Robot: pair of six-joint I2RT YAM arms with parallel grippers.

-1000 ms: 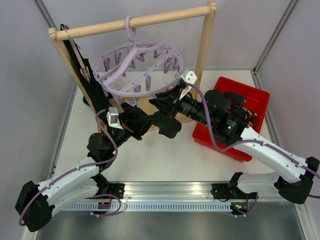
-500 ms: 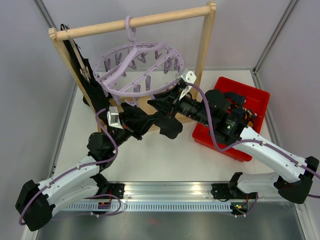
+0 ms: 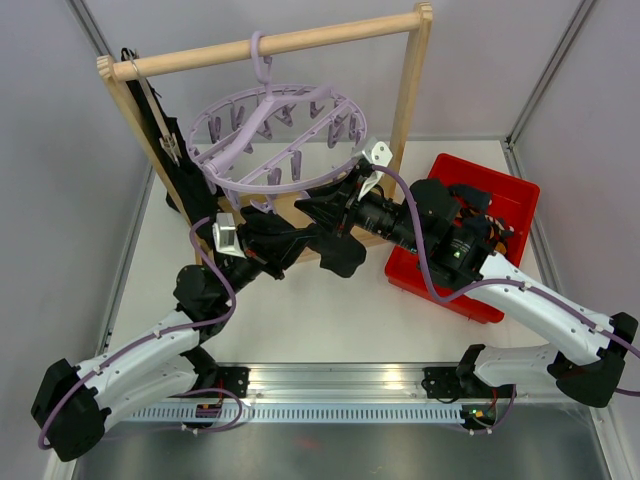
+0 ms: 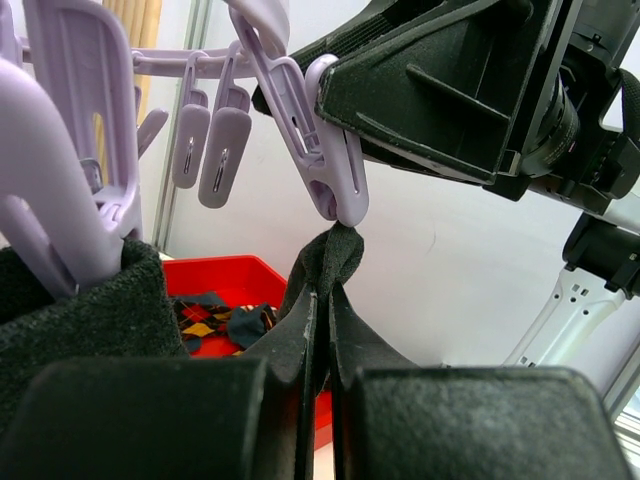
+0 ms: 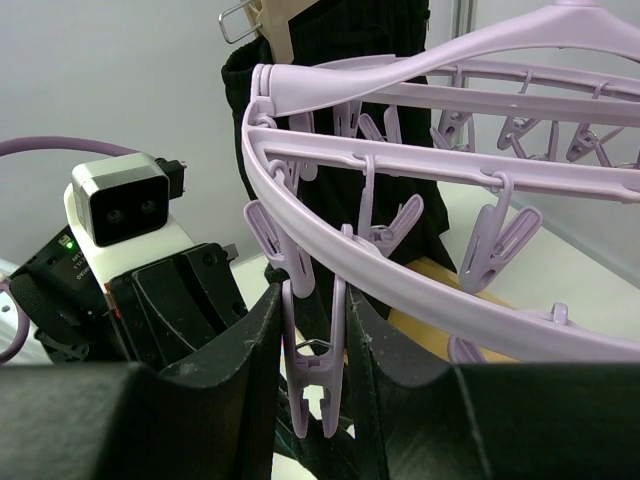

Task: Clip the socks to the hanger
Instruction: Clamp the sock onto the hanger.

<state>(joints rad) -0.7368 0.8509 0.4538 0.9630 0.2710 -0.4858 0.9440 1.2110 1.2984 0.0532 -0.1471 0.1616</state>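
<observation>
One black sock (image 4: pixel 322 262) is at the clipping stage and, in my judgement, not yet secured. The left gripper (image 4: pixel 320 320) is clamped tight on it and presents the sock's top edge against the lower tip of a lilac clip (image 4: pixel 335 175). That clip dangles from the hanger (image 5: pixel 420 295), which hooks over the wooden rail (image 3: pixel 300 40). The right gripper (image 5: pixel 312 315) has its fingers pressed on either side of this clip's upper arms. I cannot tell whether the clip's mouth is parted enough to admit the fabric.

Dark fuzzy material (image 4: pixel 85 320) sits under a neighbouring clip; it may be a sock already hung, but this is unconfirmed. Argyle socks (image 4: pixel 215 320) lie in the red bin (image 4: pixel 215 272), well apart from both grippers. Most of the job therefore appears outstanding.
</observation>
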